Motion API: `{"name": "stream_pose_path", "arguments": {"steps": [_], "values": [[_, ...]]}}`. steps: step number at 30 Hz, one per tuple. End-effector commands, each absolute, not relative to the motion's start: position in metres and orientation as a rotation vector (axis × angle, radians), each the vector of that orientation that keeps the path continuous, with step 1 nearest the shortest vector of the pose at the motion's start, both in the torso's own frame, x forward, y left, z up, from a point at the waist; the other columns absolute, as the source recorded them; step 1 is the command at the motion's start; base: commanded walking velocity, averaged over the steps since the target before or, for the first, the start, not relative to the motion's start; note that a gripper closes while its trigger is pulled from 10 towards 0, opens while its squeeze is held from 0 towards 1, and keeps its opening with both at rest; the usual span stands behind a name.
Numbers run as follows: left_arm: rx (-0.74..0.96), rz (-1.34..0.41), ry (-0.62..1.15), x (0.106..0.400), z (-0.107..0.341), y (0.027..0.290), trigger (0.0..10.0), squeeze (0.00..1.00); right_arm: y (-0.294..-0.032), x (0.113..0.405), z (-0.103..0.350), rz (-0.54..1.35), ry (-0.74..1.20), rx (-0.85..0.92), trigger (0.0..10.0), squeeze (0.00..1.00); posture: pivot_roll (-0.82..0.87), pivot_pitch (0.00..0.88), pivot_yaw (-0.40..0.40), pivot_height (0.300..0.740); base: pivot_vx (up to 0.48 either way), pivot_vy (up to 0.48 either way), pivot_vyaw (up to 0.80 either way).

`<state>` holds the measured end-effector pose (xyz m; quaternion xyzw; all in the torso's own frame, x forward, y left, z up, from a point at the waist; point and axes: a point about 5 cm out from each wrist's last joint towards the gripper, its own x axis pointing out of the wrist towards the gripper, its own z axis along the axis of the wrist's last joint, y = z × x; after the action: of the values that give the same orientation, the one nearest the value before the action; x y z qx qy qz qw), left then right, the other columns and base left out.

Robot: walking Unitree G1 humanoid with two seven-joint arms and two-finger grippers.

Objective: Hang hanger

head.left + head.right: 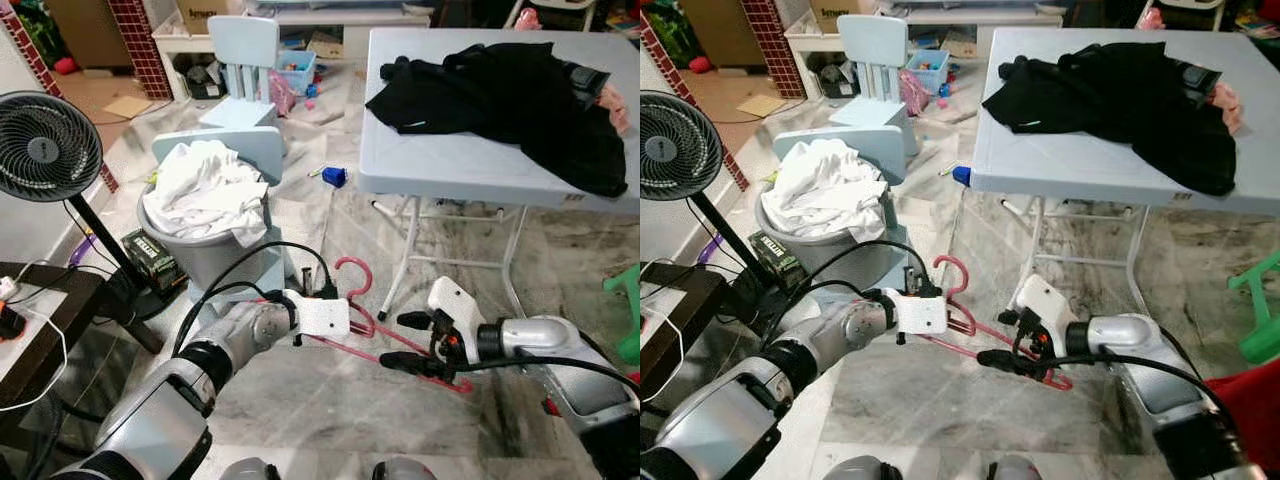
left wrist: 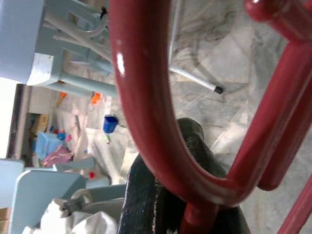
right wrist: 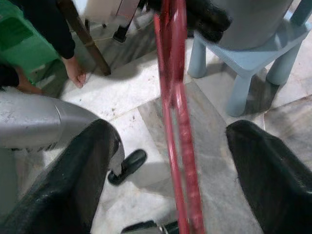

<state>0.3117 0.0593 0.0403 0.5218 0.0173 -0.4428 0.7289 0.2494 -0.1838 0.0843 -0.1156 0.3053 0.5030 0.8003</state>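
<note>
A red plastic hanger [image 1: 385,345] is held low over the marble floor, its hook [image 1: 352,272] pointing up. My left gripper [image 1: 322,288] is shut on the hanger at the base of the hook; in the left wrist view the red hook [image 2: 146,112] curves right over a black finger [image 2: 161,195]. My right gripper [image 1: 406,342] is open and straddles the hanger's lower end. In the right wrist view the red bar [image 3: 178,146] runs between the two spread fingers [image 3: 83,180] without touching either.
A grey basket [image 1: 205,250] of white laundry sits on a light-blue stool to the left. A folding table [image 1: 450,165] bearing black clothes stands ahead on the right. A fan [image 1: 45,150] stands far left. A person's hand [image 3: 74,73] is on the left and a green stool [image 1: 628,300] is on the right.
</note>
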Motion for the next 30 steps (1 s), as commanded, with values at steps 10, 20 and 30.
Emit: {"name": "stream_pose_path", "arguments": {"steps": [10, 20, 30], "values": [[1.227, -0.906, -0.007, 0.319, 0.045, 0.063, 10.0, 0.0, -0.193, 0.271, 0.082, 1.008, 0.729, -0.33, 0.0, 0.0, -0.09, 0.0, 0.039, 0.74, 0.0, 0.0, 0.0], [1.255, -0.809, -0.071, 0.327, 0.054, 0.062, 10.0, 0.0, -0.192, 0.288, 0.083, 1.001, 0.739, -0.379, 0.0, 0.0, -0.1, 0.0, 0.028, 0.74, 0.0, 0.0, 0.0], [1.253, -0.786, -0.082, 0.328, 0.054, 0.062, 10.0, 0.0, -0.191, 0.288, 0.076, 1.027, 0.757, -0.391, 0.0, 0.0, -0.1, 0.0, 0.026, 0.74, 0.0, 0.0, 0.0]]}}
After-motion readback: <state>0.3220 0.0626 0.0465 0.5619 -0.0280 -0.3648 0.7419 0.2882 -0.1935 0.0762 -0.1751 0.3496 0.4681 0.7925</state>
